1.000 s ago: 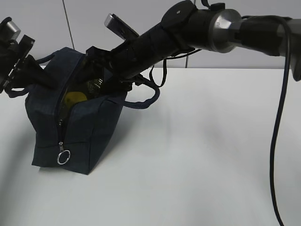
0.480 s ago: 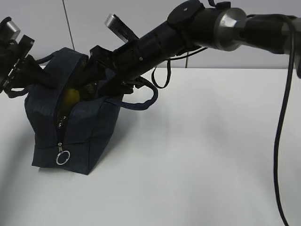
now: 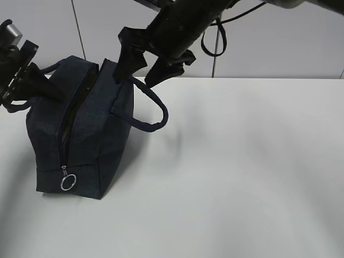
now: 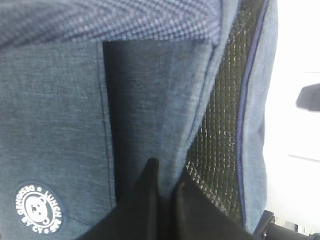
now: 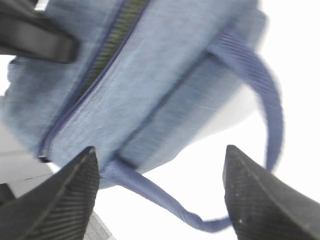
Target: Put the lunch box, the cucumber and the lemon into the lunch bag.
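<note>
The navy lunch bag (image 3: 80, 134) stands at the table's left, its top zipper open only a narrow slit and the ring pull (image 3: 68, 183) at the near end. My left gripper (image 3: 33, 80) is shut on a fold of the bag's fabric (image 4: 167, 150) beside the mesh lining (image 4: 220, 125). My right gripper (image 3: 133, 80) is open and empty just above the bag's top and far handle (image 3: 153, 110); the right wrist view shows its fingers (image 5: 65, 200) wide apart over the bag (image 5: 165, 75). The lunch box, cucumber and lemon are hidden.
White table (image 3: 242, 172) stretches to the right of the bag. A grey panelled wall (image 3: 269, 48) stands behind. The right arm (image 3: 188, 21) reaches in from the top.
My right gripper has pulled up out of the bag's opening, empty. The opening has narrowed and the yellow lemon inside no longer shows. The left gripper has not moved.
</note>
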`<act>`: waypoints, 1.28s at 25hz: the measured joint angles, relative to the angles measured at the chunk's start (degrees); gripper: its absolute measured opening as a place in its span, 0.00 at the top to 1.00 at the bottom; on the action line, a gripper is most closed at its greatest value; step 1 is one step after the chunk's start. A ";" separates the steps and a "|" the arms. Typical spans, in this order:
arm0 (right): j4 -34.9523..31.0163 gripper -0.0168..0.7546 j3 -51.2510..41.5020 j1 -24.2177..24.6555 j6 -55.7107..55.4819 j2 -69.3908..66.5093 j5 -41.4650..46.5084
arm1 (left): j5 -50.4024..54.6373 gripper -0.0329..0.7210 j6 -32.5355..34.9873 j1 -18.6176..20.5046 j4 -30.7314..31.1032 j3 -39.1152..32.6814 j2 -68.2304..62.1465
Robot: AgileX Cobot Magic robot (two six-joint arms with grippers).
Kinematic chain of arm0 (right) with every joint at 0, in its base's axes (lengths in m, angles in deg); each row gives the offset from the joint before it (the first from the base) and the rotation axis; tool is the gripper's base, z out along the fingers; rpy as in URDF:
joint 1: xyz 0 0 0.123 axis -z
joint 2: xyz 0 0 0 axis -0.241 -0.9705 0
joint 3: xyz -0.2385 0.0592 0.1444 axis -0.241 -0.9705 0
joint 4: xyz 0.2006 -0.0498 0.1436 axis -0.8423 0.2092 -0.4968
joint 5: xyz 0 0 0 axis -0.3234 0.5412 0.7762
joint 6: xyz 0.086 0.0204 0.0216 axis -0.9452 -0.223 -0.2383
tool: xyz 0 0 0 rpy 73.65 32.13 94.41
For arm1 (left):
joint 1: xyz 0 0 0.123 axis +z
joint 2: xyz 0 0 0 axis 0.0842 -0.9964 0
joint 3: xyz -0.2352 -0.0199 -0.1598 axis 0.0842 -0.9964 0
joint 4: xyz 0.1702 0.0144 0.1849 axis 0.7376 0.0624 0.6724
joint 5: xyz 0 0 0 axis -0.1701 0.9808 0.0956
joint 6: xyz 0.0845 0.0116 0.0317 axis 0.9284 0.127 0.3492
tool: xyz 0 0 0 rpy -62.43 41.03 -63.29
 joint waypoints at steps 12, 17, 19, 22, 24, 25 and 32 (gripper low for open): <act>2.54 0.24 0.13 -2.03 -9.62 -0.65 -7.09 | 0.00 0.97 0.13 0.00 0.00 0.00 0.00; 2.60 0.24 0.13 -2.59 -10.98 -2.78 -7.84 | 0.00 0.97 0.13 0.00 0.00 0.00 0.00; 2.60 0.24 0.13 -2.95 -11.49 -3.69 -8.33 | 0.00 0.97 0.17 0.00 0.00 0.00 0.00; 2.21 0.24 0.13 -3.17 -11.76 -5.54 -8.53 | 0.00 0.97 0.26 0.00 0.00 0.00 0.00; 1.85 0.24 0.13 -3.17 -11.86 -6.33 -8.82 | 0.00 0.97 0.26 0.00 0.00 0.00 0.00; 1.41 0.24 0.13 -3.17 -11.97 -6.41 -9.05 | 0.00 0.97 0.26 0.00 0.00 0.00 0.00; -1.79 0.23 0.13 -3.17 -11.97 -6.41 -10.37 | 0.00 0.97 0.30 0.00 0.00 0.00 0.00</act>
